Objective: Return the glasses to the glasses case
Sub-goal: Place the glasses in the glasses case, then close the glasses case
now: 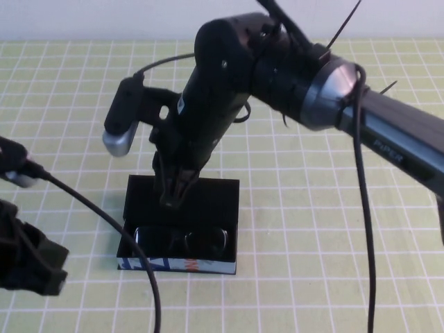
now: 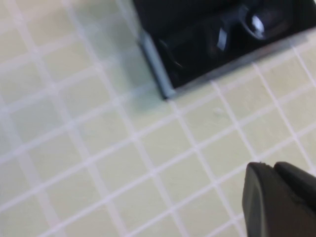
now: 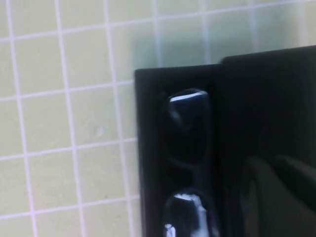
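The black glasses case [image 1: 177,265] lies open on the mat, with its patterned front side facing me and its lid [image 1: 216,194] flat behind. The black glasses [image 1: 182,241] lie inside the case, lenses up. My right gripper [image 1: 171,199] is shut and points down at the near edge of the lid, just behind the glasses. In the right wrist view the glasses [image 3: 187,116] sit in the case [image 3: 147,148] beside the gripper [image 3: 274,165]. My left gripper [image 1: 31,267] is shut and sits to the left of the case, holding nothing. The left wrist view shows this gripper [image 2: 274,170] and a corner of the case [image 2: 158,64].
A green mat with a white grid [image 1: 312,229] covers the table. A black cable [image 1: 104,215] runs from the left arm across the case's left front corner. The right arm [image 1: 305,76] spans the upper right of the high view.
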`<action>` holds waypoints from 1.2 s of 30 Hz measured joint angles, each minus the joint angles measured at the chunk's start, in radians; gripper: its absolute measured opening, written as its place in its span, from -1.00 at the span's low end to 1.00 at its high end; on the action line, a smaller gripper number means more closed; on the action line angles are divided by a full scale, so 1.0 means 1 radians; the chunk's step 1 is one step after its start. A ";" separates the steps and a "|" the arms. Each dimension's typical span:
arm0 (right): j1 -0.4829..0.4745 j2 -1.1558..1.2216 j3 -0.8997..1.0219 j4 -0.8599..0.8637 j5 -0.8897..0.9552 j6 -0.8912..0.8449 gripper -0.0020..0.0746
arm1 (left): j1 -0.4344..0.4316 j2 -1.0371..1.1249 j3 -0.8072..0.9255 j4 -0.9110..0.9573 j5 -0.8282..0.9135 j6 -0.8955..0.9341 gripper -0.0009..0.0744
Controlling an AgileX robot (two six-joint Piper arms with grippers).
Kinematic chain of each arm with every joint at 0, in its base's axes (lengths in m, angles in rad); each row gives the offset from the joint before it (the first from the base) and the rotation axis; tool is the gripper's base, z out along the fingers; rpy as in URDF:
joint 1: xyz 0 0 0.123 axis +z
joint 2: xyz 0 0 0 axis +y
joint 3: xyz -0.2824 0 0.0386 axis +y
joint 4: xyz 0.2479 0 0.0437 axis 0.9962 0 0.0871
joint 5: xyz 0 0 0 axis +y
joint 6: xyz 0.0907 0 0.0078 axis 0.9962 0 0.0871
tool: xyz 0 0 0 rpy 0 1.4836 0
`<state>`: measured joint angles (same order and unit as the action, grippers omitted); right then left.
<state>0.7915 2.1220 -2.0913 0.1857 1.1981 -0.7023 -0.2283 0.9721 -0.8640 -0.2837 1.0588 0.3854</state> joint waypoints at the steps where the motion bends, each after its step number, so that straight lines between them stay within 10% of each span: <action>1: -0.004 -0.009 -0.013 -0.003 0.010 0.014 -0.91 | 0.000 0.012 0.023 -0.035 -0.010 0.019 -0.98; 17: -0.261 -0.048 0.052 0.136 -0.065 0.311 -0.99 | 0.000 0.165 0.228 -0.448 -0.290 0.433 -0.98; 36: -0.303 0.115 0.195 0.198 -0.268 0.269 -0.99 | -0.046 0.567 0.117 -0.486 -0.320 0.556 -0.98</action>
<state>0.4882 2.2372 -1.8967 0.3833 0.9300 -0.4331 -0.2742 1.5389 -0.7466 -0.7700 0.7387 0.9415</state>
